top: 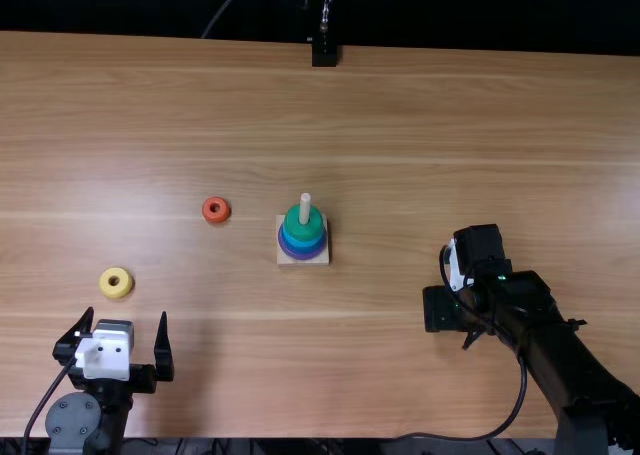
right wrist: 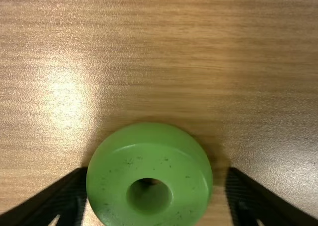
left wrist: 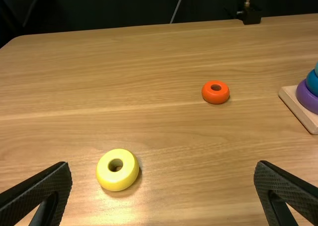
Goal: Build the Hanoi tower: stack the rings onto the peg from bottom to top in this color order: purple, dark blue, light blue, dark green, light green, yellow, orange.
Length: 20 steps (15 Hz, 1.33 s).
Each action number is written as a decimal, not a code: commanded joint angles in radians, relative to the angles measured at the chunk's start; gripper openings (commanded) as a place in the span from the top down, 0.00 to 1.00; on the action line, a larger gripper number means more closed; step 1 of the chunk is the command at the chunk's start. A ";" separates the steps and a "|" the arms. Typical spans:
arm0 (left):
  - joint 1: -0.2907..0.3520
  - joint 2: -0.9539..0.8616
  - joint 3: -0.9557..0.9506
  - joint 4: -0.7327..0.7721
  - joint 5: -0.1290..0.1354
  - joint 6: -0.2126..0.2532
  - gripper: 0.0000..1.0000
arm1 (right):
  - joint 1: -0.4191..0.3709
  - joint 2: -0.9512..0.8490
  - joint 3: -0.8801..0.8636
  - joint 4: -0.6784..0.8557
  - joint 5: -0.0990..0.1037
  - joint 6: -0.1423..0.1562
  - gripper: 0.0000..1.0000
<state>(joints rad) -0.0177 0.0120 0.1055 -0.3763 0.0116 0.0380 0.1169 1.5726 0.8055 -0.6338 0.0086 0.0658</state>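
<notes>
Honestly, the pick-up could spoil first: my right gripper [right wrist: 156,172] is open around the light green ring [right wrist: 149,161], which looks to be lying on the table [top: 380,135], and bare wood shows between ring and one finger. If I close off-centre, one finger will likely push the ring aside or tip it, and its rounded, smooth side could slip as I lift. A tilted hold would then make the hole catch on the peg [top: 305,203]. Coming in too low, I could knock the dark green ring [top: 303,225], which tops the stack over the light blue, dark blue and purple ones, or shove the wooden base [top: 319,259].

Taking the peg as the clock's centre in the top view, with twelve at the far side, my right gripper is near four o'clock, so the peg must be cleared from that side. The cable [top: 523,380] looping by my right arm might tug if it snags. The orange ring [top: 216,210] lies between nine and ten, the yellow ring [top: 116,282] between eight and nine. My left gripper [left wrist: 163,164] is empty, fingers spread, close to the yellow ring; a careless sweep there could bump it. A black stand [top: 324,53] sits at twelve, by the far edge, well apart
</notes>
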 commanded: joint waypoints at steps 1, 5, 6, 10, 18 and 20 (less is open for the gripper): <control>0.010 -0.012 -0.105 -0.065 0.009 0.001 0.00 | -0.003 0.009 -0.012 -0.006 0.008 0.010 0.87; 0.010 -0.012 -0.105 -0.065 0.009 0.001 0.00 | 0.001 0.001 -0.003 0.000 0.006 0.006 1.00; 0.010 -0.012 -0.105 -0.065 0.009 0.001 0.00 | 0.001 0.000 0.000 0.005 0.004 0.008 1.00; 0.010 -0.012 -0.105 -0.065 0.009 0.001 0.00 | 0.078 -0.040 0.107 -0.067 -0.003 0.006 1.00; 0.010 -0.012 -0.105 -0.065 0.009 0.001 0.00 | 0.300 -0.002 0.618 -0.440 -0.009 0.006 1.00; 0.010 -0.012 -0.105 -0.065 0.007 0.001 0.00 | 0.360 0.087 0.755 -0.485 -0.009 0.010 1.00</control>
<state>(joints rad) -0.0177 0.0116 0.1055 -0.3763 0.0113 0.0376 0.4618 1.6352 1.5379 -1.1179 0.0067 0.0666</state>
